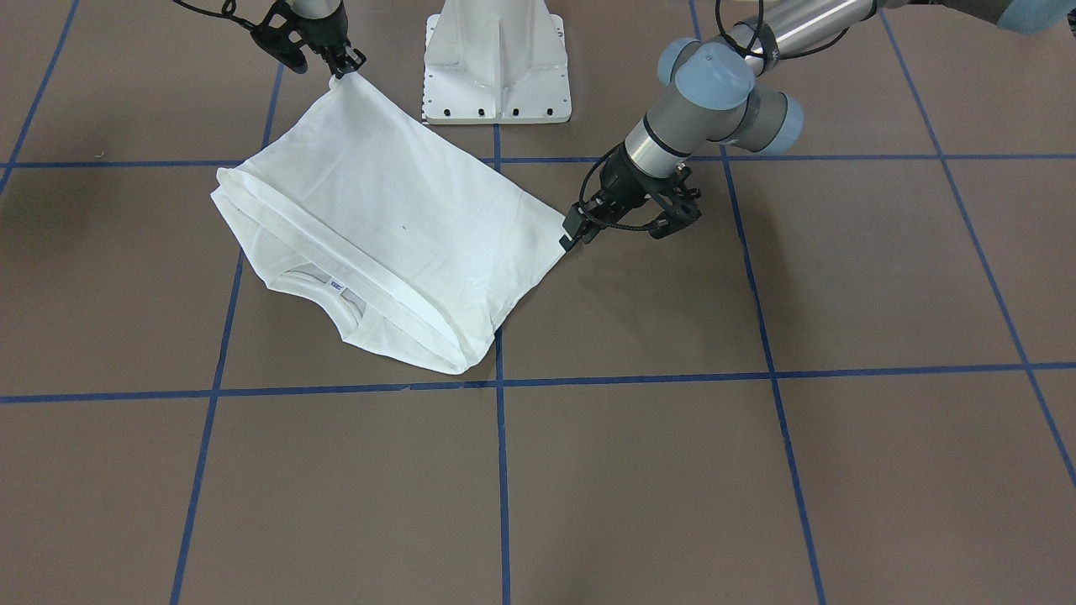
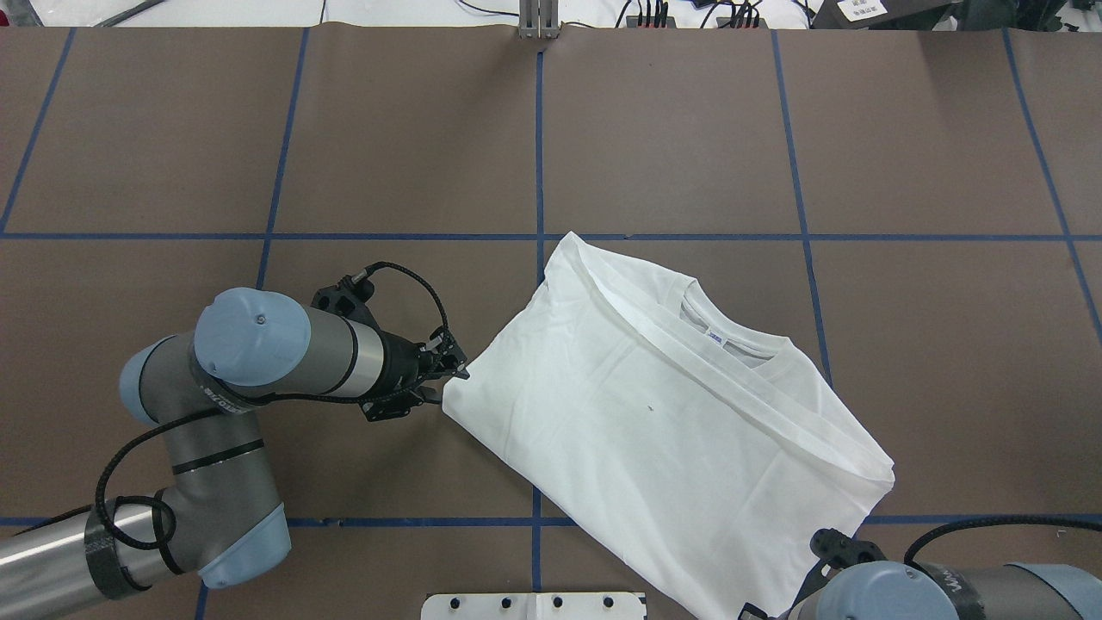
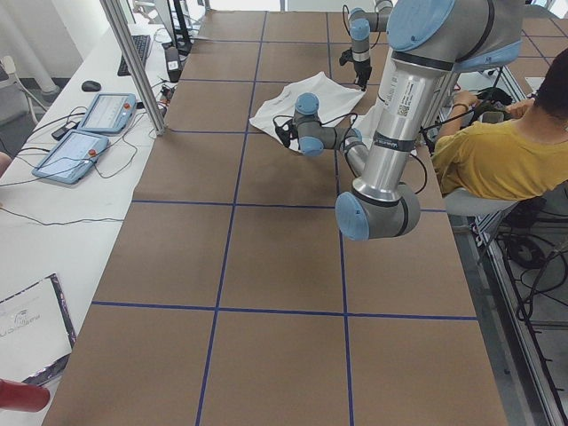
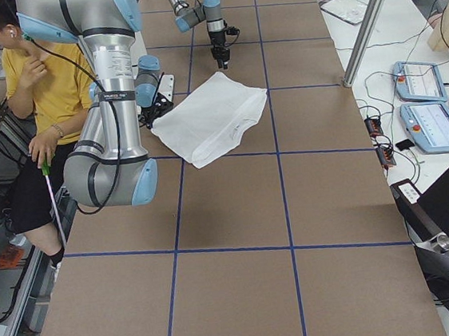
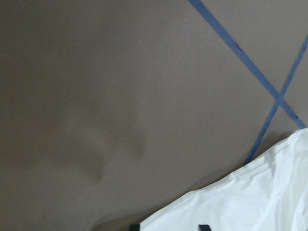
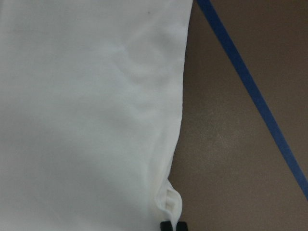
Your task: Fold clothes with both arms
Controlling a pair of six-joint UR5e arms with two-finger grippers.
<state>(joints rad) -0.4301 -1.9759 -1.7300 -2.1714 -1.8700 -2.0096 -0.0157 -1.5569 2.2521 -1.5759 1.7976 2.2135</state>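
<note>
Overhead view taken as the dial.

- Left arm is bent low over the table [image 1: 756, 470], elbow folded back, wrist pointed steeply down and aimed toward 3 o'clock.
- Left gripper [image 2: 443, 383] is set at the shirt's 9 o'clock corner. Its fingertips [image 5: 204, 226] are seen parted in the wrist view, with the cloth edge lying between them; no pinch is made out.
- Right arm is mostly cut off at the lower frame edge.
- Right gripper [image 1: 346, 67] is pointed steeply down. Its jaws are closed tight on the shirt's 5 o'clock corner, where a small pucker of cloth is raised.
- The white shirt [image 2: 654, 413] is laid folded, at 4 o'clock from table centre. Its collar and label are turned toward 1 o'clock.
- White pedestal [image 1: 498, 63] is noted at 6 o'clock, just beside the shirt.
- A seated person [image 3: 497, 151] is seen behind the robot.
- Tablets [image 3: 93, 124] are seen on a side bench, close together.
</note>
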